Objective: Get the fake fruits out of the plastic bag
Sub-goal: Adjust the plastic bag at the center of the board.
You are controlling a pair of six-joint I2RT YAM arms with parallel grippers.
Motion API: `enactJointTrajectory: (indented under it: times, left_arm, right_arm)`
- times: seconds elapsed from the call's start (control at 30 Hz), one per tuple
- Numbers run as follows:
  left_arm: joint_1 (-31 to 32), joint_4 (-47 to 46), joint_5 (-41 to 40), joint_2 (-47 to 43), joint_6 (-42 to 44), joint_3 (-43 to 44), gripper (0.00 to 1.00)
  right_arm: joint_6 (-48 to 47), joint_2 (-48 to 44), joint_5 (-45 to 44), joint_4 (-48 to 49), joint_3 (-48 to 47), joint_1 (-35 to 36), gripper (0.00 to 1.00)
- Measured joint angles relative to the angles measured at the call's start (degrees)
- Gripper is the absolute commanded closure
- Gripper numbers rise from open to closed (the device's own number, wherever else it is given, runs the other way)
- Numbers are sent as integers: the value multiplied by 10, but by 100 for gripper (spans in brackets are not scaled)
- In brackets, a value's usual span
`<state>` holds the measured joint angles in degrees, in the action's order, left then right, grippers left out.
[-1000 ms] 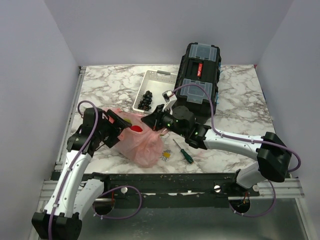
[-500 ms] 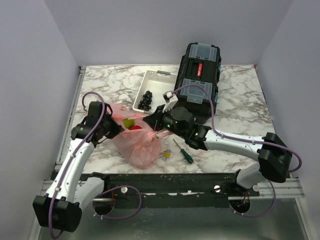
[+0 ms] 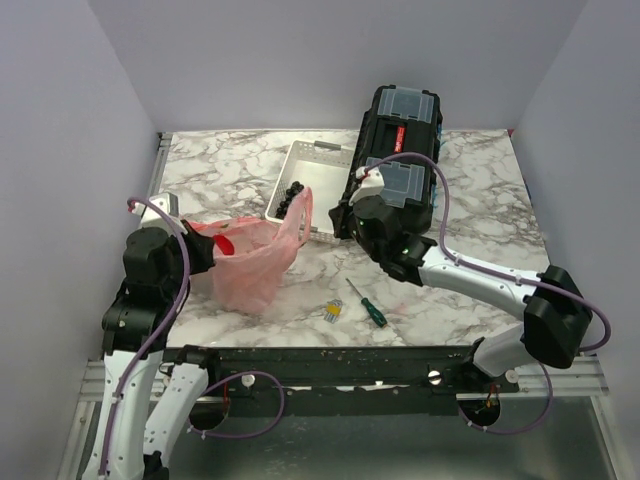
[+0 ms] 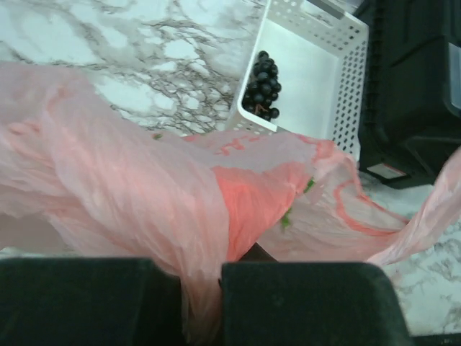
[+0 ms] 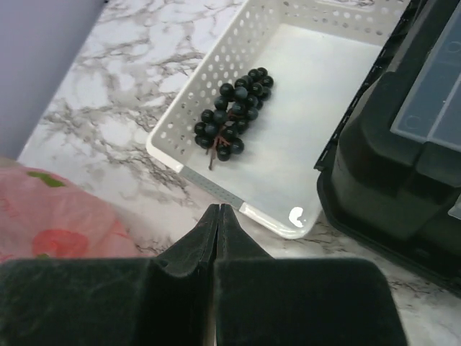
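— Both arms have drawn apart since a second ago. The left gripper (image 3: 203, 250) has swung back toward its own side of the table, and the right gripper (image 3: 336, 215) has moved toward the white perforated tray (image 3: 318, 158).
— And the plastic bag (image 3: 250, 272)?
— Dragged left with the left gripper and hanging from it alone. A second ago the left jaws stood apart at the bag's mouth. Now they are pressed together with a fold of pink film pinched in the gap, plain in the left wrist view.
— Right side?
— Fingers together. Its wrist view shows no film between them, and from above one bag handle stands up free, short of those fingertips, so I judge them empty.
— Fruits out yet?
— No. A red fruit (image 4: 252, 205) shows through the film, inside the bag, with specks of green beside it. The others I cannot make out. Only the black grapes (image 5: 234, 112) lie in the tray.
— So what does it mean?
— Nothing is removed, and with only the left gripper holding, the right is free to reach in.
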<state>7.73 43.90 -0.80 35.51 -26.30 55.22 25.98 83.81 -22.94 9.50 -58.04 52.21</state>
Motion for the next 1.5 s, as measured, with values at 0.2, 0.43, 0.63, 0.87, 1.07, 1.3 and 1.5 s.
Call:
enactJointTrajectory:
  times: [0.2,0.43,0.63,0.87,1.07,1.3,1.5]
  left_arm:
    - [-1,-23,90,-10,43,-42,100]
    - [-1,-23,199,9,69,-77,100]
    - [-1,-36,265,5,85,-77,100]
    - [-1,-73,318,43,78,-76,100]
    - [-1,-85,337,99,80,-52,100]
    - [-1,-67,339,116,101,-24,100]
    - [-1,-37,339,113,114,-24,76]
  right_arm:
    - [-40,1,45,-66,-47,-2,91]
    - [-53,-35,139,-81,-77,25,73]
    - [-34,-35,241,-28,-77,44,74]
    - [-21,27,283,-3,-75,93,53]
    - [-54,16,237,-31,-77,104,15]
    - [-111,4,193,-45,-77,100,18]
    - [-125,36,201,-34,-94,100,44]
